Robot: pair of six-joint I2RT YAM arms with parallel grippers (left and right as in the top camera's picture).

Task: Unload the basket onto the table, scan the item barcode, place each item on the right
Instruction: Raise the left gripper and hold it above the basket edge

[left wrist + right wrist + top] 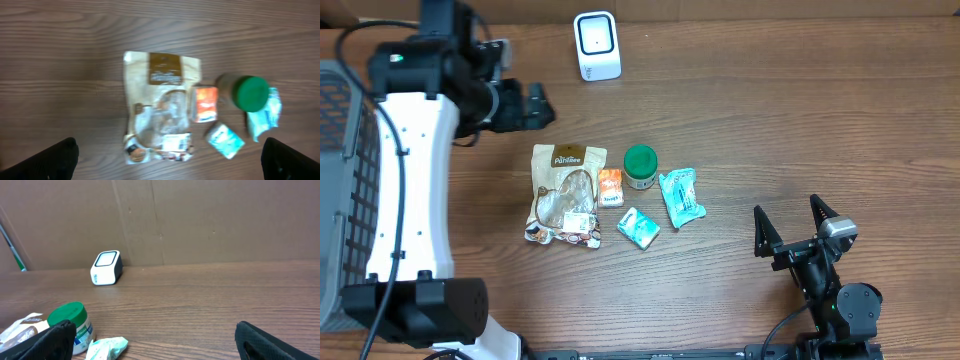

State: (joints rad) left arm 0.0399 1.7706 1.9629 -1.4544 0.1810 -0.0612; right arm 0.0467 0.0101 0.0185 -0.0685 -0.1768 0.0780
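You are at the very start of a scan, by the look of it. No item is in either tool, and none is near the scanner [597, 45], which stands alone at the far edge of the worktop [800, 120], well apart from the goods.

Your left tool [530, 106] hangs above the worktop, beyond the cluster and to its left. Its fingers [60, 157] are spread wide at the bottom corners of the wrist view, with nothing between them. Your right tool [786, 208] sits low at the near right, likewise spread and empty, facing the far side.

The candidates lie together mid-worktop:
- a brown snack bag [565, 195] lying flat, printed face up
- an orange packet [610, 187] against the bag's right edge
- a green-lidded jar [640, 167] standing just beside the packet
- a teal pouch [680, 197] to the jar's right
- a small teal packet [638, 228] at the near side of the group

The pictures do not say which of these, if any, has been past the scanner. What the wire basket [340, 180] at the left holds is out of view.

Everything is left to do, I judge — you have to pick one item, find its barcode and bring that face to the scanner's window.
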